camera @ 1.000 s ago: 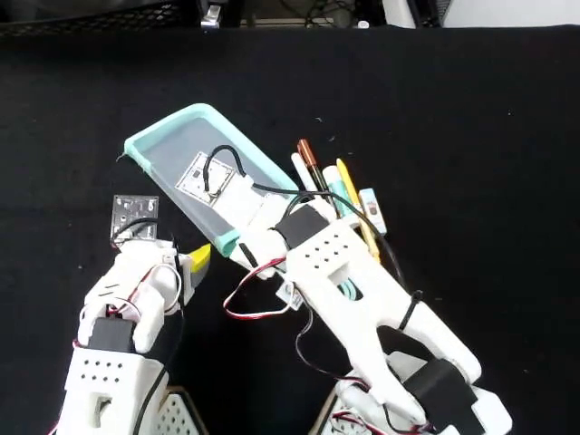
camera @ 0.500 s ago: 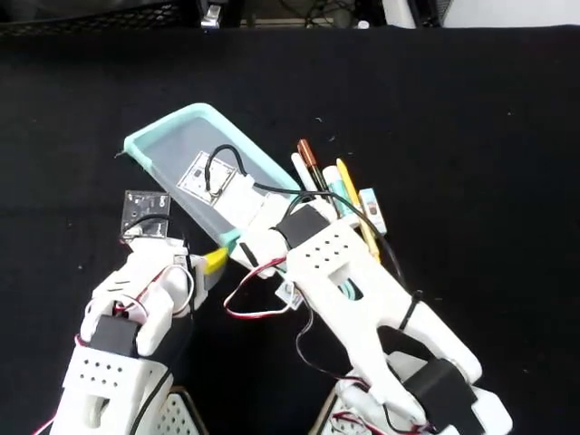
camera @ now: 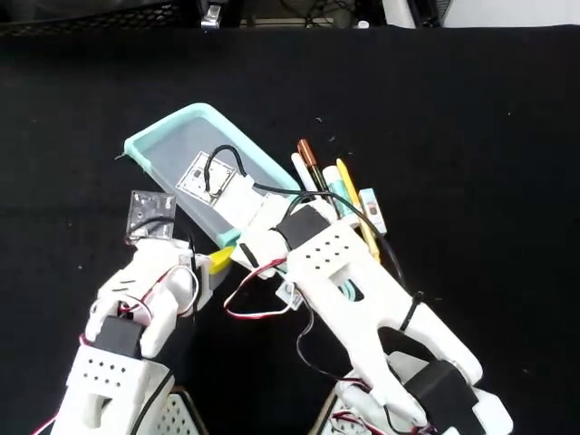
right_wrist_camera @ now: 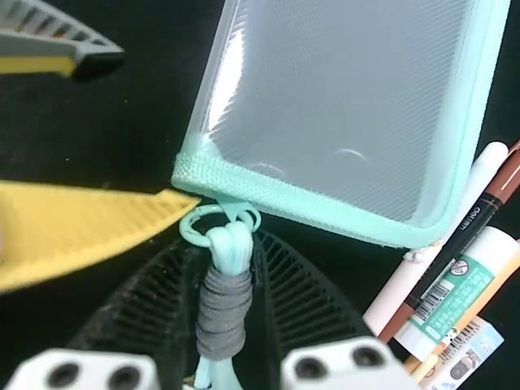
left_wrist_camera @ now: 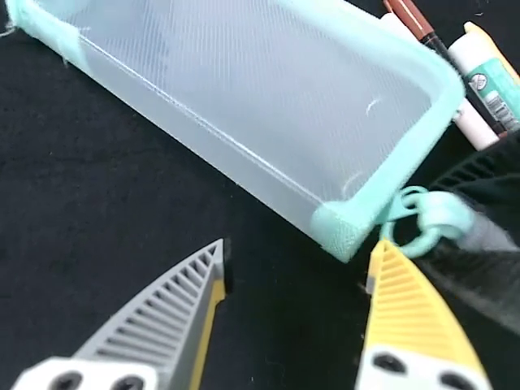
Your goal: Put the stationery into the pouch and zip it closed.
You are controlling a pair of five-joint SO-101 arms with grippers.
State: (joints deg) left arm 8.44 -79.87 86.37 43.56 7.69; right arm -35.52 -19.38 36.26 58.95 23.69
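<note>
A translucent pouch (camera: 177, 149) with teal trim lies slanted on the black table, its teal zipper pull (right_wrist_camera: 221, 231) at the near corner. My right gripper (right_wrist_camera: 227, 248) is shut on the pull's strap (right_wrist_camera: 224, 301). My left gripper (left_wrist_camera: 299, 248) stands open just short of that same corner, its yellow finger (left_wrist_camera: 406, 317) touching the pull ring (left_wrist_camera: 422, 221) and its grey finger (left_wrist_camera: 166, 321) off to the side. Loose stationery lies beside the pouch: a brown marker (camera: 309, 163), a white pen (camera: 302, 172), a yellow pen (camera: 348, 181) and a small eraser (camera: 372, 210).
The right arm (camera: 362, 299) lies over the near ends of the pens. The left arm (camera: 127, 335) rises from the table's front left. The black table (camera: 471, 136) has open room at the right and far side.
My left gripper has moved right and forward toward the pouch's near corner, bringing its yellow finger up to the zipper pull. The right arm and the pouch have stayed put.
</note>
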